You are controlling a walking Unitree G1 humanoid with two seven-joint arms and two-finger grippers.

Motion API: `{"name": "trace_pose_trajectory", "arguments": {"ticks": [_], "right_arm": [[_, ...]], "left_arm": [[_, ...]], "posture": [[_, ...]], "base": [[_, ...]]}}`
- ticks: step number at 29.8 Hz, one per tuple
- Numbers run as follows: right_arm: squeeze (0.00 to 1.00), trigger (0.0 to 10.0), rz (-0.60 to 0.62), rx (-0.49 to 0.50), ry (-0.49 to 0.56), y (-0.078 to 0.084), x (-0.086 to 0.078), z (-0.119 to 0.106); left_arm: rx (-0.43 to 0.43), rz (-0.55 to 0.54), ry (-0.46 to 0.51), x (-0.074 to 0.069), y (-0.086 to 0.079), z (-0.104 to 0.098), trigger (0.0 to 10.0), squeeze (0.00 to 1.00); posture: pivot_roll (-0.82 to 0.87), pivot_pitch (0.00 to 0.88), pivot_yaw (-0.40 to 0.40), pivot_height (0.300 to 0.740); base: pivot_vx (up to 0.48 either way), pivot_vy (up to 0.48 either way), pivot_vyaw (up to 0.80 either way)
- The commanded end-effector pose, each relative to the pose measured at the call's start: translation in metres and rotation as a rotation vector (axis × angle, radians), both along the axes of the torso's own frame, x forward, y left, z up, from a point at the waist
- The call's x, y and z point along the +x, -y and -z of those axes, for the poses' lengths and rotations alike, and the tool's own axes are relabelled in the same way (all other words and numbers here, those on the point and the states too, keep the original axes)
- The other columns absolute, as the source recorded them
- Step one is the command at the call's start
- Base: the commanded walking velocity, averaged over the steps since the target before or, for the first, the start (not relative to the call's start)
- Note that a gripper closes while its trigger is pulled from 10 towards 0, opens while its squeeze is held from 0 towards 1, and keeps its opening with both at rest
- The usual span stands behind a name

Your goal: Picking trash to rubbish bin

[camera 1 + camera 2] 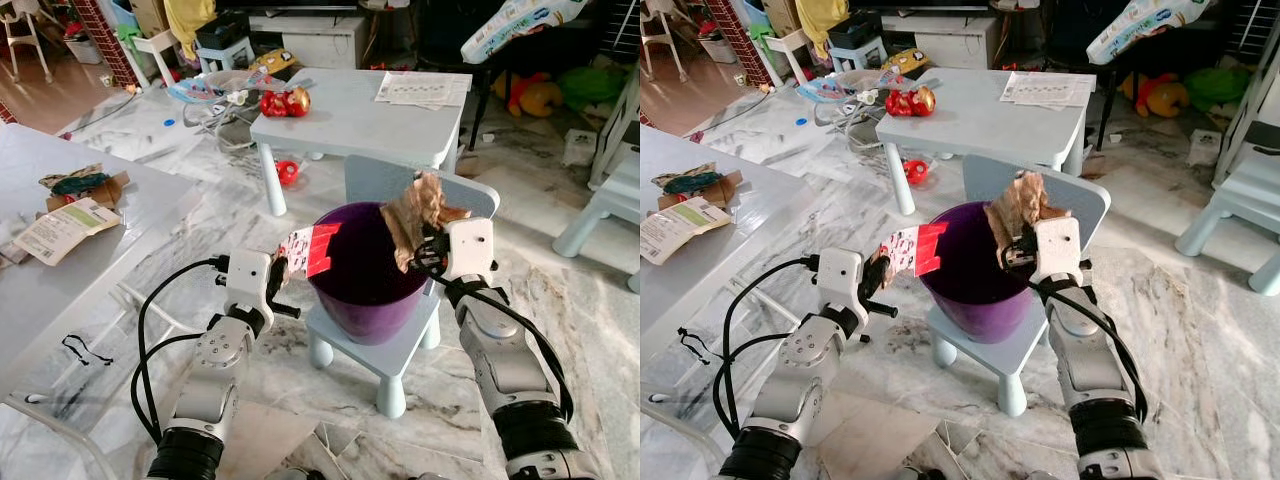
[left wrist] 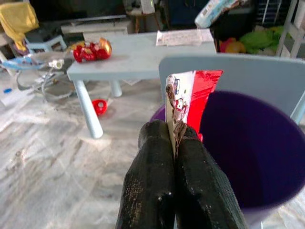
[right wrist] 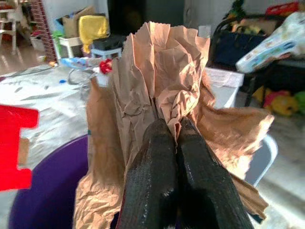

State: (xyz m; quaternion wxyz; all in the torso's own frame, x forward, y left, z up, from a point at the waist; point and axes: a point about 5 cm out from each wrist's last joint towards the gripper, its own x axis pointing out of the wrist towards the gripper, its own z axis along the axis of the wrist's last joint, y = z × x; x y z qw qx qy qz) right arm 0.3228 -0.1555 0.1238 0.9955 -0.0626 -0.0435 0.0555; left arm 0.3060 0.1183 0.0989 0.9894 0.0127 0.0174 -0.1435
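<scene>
Crumpled brown paper (image 1: 420,215), red-white wrapper (image 1: 312,248) over purple bin (image 1: 365,285).

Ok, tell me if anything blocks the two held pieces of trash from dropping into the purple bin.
Nothing visible does. The left gripper holds the red wrapper at the purple bin's near rim; the right gripper holds the crumpled brown paper over its open mouth.

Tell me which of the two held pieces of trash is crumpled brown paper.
The one in the right end effector: crumpled brown paper held over the purple bin. The left end effector holds a flat red and white wrapper at the bin's rim.
</scene>
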Motion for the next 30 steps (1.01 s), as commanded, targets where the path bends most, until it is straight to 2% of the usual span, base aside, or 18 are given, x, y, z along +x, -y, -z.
{"name": "trace_pose_trajectory", "arguments": {"ticks": [1,12,23,30], "right_arm": [[0.0,10.0,-0.012,-0.004,0.04,-0.004,-0.001,-0.007],[0.0,10.0,-0.01,0.004,0.035,-0.006,-0.007,-0.003],[0.0,10.0,-0.019,0.0,0.025,-0.004,-0.007,-0.002],[0.0,10.0,-0.095,0.02,0.017,-0.013,-0.007,-0.003]], "left_arm": [[-0.002,-0.016,0.042,0.003,-0.006,-0.01,10.0,0.0],[-0.006,-0.021,0.031,0.004,-0.003,-0.006,10.0,0.0],[-0.019,-0.055,0.025,0.001,-0.009,-0.002,10.0,0.0],[-0.005,-0.107,0.015,0.0,-0.014,0.002,10.0,0.0]], "posture": [[-0.02,0.12,0.149,0.74],[-0.03,0.114,0.145,0.74],[-0.03,0.115,0.131,0.74],[-0.04,0.115,0.131,0.74]], "base": [[0.311,0.0,0.0],[0.298,0.0,0.0],[0.0,0.0,0.0],[0.0,0.0,0.0]]}}
